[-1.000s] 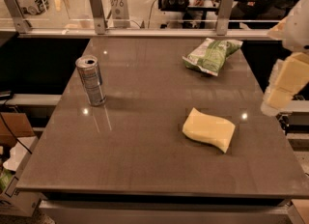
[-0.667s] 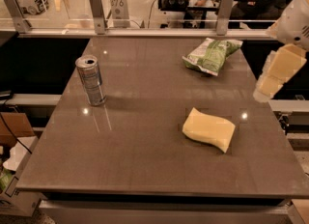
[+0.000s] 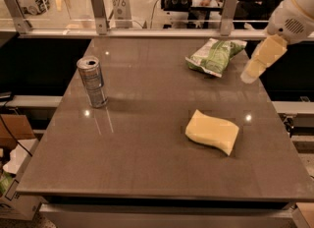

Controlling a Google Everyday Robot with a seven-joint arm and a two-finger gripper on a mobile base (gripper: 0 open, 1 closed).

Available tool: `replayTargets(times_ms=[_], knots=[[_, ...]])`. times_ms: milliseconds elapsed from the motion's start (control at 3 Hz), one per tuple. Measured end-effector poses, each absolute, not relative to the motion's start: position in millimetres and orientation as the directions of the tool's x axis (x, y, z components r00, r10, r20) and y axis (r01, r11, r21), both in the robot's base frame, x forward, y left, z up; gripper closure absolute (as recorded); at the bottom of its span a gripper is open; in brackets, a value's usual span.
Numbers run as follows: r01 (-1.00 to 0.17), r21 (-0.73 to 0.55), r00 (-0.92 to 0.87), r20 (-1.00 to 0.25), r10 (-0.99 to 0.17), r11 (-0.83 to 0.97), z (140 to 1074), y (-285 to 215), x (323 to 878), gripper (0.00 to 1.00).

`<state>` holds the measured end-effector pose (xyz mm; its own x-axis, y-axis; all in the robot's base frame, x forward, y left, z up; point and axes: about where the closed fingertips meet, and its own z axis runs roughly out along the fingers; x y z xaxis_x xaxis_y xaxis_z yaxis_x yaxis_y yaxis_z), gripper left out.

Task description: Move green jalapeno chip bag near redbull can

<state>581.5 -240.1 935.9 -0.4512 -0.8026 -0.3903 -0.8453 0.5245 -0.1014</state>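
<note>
The green jalapeno chip bag (image 3: 216, 55) lies crinkled, green and white, at the far right of the table. The redbull can (image 3: 92, 81) stands upright at the left side of the table, far from the bag. My gripper (image 3: 250, 74) hangs from the white arm (image 3: 294, 11) at the right edge of the view. It is above the table's right edge, just right of the bag and a little nearer than it, not touching it. It holds nothing that I can see.
A pale yellow wavy-edged sponge (image 3: 212, 131) lies on the brown table (image 3: 147, 163) to the right of centre, nearer than the bag. A metal rail with posts (image 3: 98, 11) runs along the far edge. Cardboard boxes (image 3: 12, 183) stand on the floor at the left.
My gripper has moved left and further over the table's right edge, closer to the chip bag. The bag, can and sponge have not moved.
</note>
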Motion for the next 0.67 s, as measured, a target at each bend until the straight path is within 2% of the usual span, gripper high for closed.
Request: replayTargets(times_ms=[667], knots=[[-0.760, -0.092, -0.549, -0.438, -0.712, 0.643, 907.8, -243.1, 654.8, 0.00]])
